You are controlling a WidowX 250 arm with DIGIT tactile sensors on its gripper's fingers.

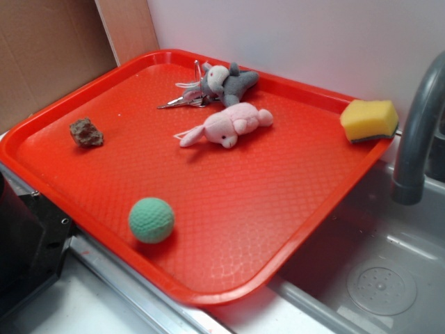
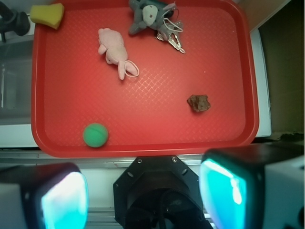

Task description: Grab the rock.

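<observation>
The tool [image 2: 143, 193] hangs high above the tray's [image 2: 143, 148] near edge, fingers apart. The rock [image 2: 198, 103] lies untouched. Any lettering seems unreadable.

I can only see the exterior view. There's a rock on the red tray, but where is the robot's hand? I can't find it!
Observer: It's only in the wrist view. The gripper is open, its two fingers are wide apart, and nothing is between them.
Operator: Is it over the rock yet?
Observer: No. In the wrist view the fingers sit outside the tray's rim. The rock lies further in on the tray, roughly lined up with the finger on the picture's right, and nothing is touching it.
</observation>
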